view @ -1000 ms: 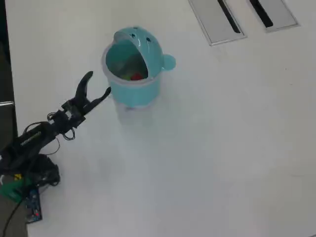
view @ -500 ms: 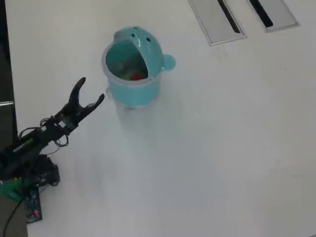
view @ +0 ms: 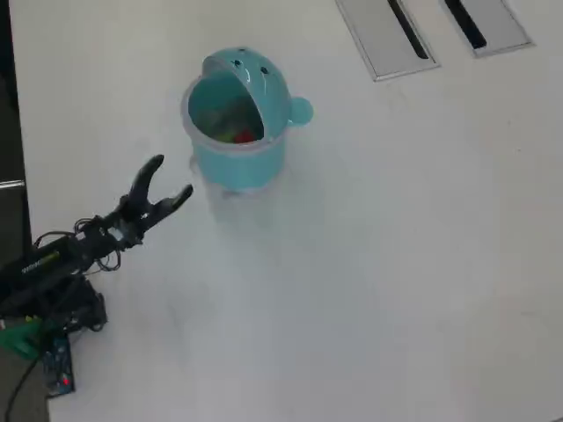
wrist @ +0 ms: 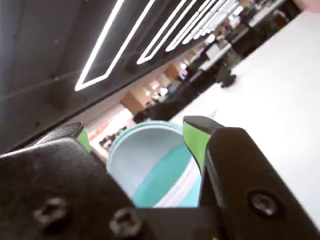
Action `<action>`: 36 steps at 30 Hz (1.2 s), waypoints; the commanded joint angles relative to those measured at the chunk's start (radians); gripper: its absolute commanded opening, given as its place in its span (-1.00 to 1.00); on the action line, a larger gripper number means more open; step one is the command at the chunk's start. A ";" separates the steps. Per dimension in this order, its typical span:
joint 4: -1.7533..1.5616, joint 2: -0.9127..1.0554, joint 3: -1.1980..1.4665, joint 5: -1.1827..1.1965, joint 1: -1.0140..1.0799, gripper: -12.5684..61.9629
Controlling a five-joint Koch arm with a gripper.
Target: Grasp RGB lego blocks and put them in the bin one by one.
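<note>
Your work surface is a plain white table [view: 396,264], matte and evenly lit, with soft shadows only under the bin and the arm. At the top right of the overhead view two grey rectangular cable hatches [view: 384,37] are let into the tabletop, each with a dark slot. A dark strip of floor or table edge runs down the far left of that view.

Your bin [view: 236,119] stands upright on the table, upper left of centre in the overhead view. Its domed lid [view: 259,79] is tipped back, dark dots showing on it, and the round side knob [view: 300,111] points right. Inside the open mouth you can see a red block [view: 243,136] and a yellowish-green block [view: 226,134] lying next to each other; a blue block cannot be made out.

Your gripper [view: 169,178] sits below and left of the bin, near it but apart, jaws spread wide with nothing between them. The arm's base [view: 44,316] with its wiring occupies the lower left corner.

In the wrist view the green-faced fingers [wrist: 195,142] frame the bin's rim [wrist: 150,126], and behind it you see a blurred room: long ceiling light strips [wrist: 100,50] and dark furniture [wrist: 235,47] in the distance.
</note>
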 commanded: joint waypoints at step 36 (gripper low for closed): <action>-0.408 0.067 0.374 0.379 0.209 0.25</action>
